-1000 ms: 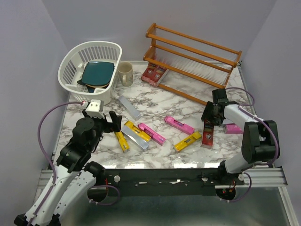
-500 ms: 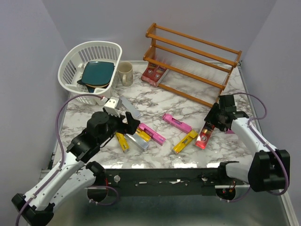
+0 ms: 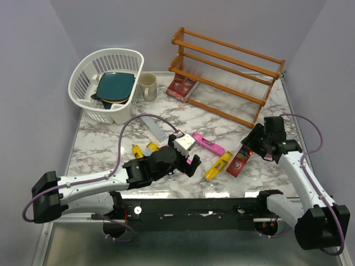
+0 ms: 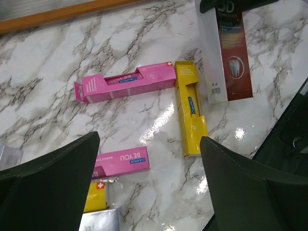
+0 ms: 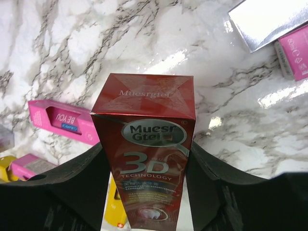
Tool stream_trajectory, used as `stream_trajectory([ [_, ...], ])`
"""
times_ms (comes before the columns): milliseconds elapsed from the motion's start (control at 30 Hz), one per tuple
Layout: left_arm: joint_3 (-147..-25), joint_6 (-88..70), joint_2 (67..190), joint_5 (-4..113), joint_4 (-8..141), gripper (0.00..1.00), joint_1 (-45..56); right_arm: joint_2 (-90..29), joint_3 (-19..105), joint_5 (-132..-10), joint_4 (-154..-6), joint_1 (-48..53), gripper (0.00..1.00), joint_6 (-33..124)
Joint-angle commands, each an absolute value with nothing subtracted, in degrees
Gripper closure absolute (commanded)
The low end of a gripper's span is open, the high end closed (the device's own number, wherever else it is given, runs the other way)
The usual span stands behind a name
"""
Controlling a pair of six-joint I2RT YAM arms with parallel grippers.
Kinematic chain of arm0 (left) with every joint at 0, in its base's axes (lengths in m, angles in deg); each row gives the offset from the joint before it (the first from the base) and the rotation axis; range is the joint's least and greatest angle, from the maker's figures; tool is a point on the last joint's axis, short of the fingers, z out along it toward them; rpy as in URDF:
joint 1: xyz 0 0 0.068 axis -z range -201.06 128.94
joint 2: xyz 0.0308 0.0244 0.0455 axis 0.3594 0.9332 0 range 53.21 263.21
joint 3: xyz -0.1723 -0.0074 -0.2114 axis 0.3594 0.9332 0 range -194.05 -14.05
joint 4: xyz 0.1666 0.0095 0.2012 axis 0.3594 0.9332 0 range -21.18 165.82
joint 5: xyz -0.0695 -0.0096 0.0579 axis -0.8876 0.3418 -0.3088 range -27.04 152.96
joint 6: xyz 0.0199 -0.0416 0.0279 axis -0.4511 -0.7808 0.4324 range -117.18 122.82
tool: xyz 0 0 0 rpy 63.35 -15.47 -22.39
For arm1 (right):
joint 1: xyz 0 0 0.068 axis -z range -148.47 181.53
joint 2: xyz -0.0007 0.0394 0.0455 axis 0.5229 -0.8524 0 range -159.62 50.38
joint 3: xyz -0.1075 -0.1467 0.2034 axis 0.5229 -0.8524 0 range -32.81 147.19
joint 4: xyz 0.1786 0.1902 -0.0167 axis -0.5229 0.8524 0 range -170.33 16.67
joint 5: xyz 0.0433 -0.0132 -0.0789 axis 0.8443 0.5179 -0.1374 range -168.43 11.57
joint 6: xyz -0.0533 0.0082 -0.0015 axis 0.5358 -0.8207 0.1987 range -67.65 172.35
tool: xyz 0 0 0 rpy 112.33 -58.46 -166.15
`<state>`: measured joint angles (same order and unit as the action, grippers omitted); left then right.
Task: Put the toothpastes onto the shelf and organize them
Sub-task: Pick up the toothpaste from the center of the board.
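Toothpaste cartons lie across the marble table: a silver one (image 3: 153,126), a pink one (image 3: 209,145), a yellow one (image 3: 219,166), and small yellow ones (image 3: 137,151). Two red ones (image 3: 182,87) lie at the left foot of the wooden shelf (image 3: 227,66). My right gripper (image 3: 256,145) is shut on a red carton (image 3: 239,160) (image 5: 144,120) and holds it tilted above the table. My left gripper (image 3: 188,163) (image 4: 149,178) is open and empty, well above the table between a pink carton (image 4: 122,163) and a yellow one (image 4: 191,115).
A white basket (image 3: 105,77) with a teal plate stands at the back left, with a beige mug (image 3: 147,86) beside it. In the right wrist view a silver carton (image 5: 269,19) and a pink carton (image 5: 293,57) lie beyond the held one.
My left arm has swung right and forward over the middle cartons, gripper open. My right gripper has lifted the red carton.
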<state>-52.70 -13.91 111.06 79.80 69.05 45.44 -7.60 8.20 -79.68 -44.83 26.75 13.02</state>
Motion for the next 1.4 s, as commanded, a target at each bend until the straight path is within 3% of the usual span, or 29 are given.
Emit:
stream_trajectory([
  [0, -54.6, -1.0, 119.0, 86.7, 54.4, 0.01, 50.9, -2.8, 11.7, -75.1, -39.3, 27.0, 0.62, 11.4],
  [500, -62.7, 12.1, 141.3, 94.0, 36.3, 0.01, 62.8, 0.5, 11.9, -68.4, -40.1, 27.0, 0.62, 7.8],
  [633, -64.5, 8.8, 143.9, 95.0, 36.5, 0.01, 64.3, 0.6, 12.4, -68.1, -40.1, 27.0, 0.62, 7.6],
  [900, -69.4, 4.9, 149.7, 108.5, 40.4, 0.01, 65.2, 1.2, 11.7, -68.0, -40.6, 26.9, 0.61, 7.2],
  [1367, -79.6, -1.5, 159.3, 114.2, 53.3, 0.01, 67.0, 1.2, 11.0, -67.3, -41.7, 26.9, 0.61, 6.3],
])
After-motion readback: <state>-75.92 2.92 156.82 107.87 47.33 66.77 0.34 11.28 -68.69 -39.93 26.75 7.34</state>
